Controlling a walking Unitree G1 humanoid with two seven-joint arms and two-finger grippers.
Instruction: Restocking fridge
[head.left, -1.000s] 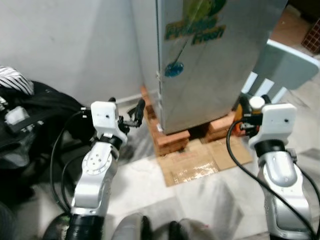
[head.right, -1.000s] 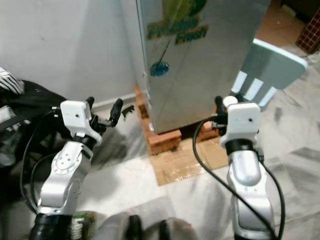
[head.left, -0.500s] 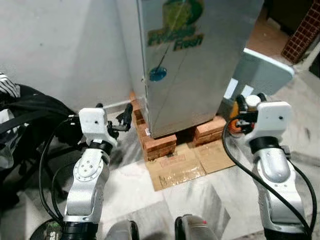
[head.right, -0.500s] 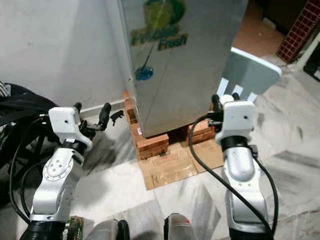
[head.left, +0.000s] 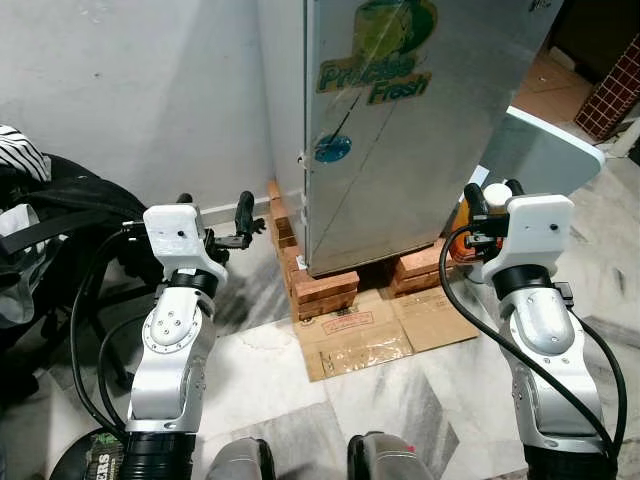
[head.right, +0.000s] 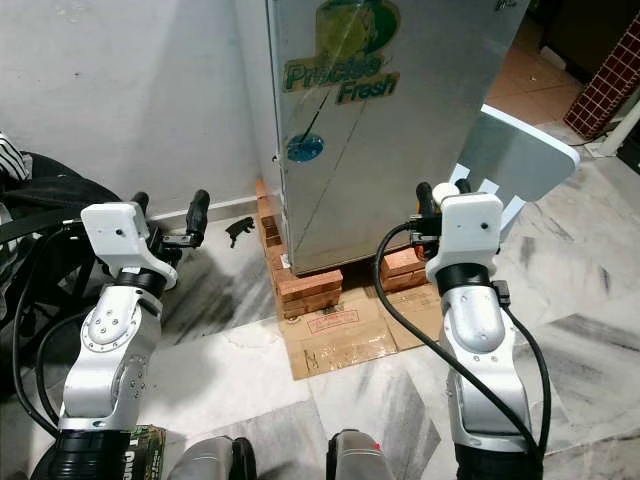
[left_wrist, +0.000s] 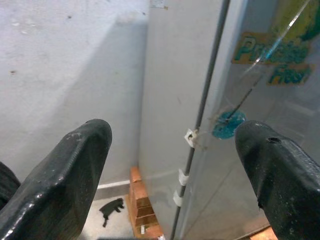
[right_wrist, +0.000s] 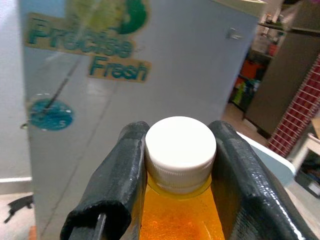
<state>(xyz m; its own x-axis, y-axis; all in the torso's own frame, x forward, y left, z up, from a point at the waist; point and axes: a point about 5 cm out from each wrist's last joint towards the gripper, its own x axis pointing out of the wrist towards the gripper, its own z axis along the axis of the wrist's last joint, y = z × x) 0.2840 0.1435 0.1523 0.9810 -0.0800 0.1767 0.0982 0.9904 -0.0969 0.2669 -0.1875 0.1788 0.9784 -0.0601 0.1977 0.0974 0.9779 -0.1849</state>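
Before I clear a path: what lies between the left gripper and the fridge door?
Nothing: the left gripper faces the closed fridge door across bare air, per the left wrist view.

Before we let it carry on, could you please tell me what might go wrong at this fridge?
The silver fridge is shut, and the right gripper is full, clamped on the white-capped orange bottle, so only the open left gripper could open it. The fridge stands on stacked red bricks; a hard pull might rock it. Loose brown cardboard on the floor could slip underfoot.
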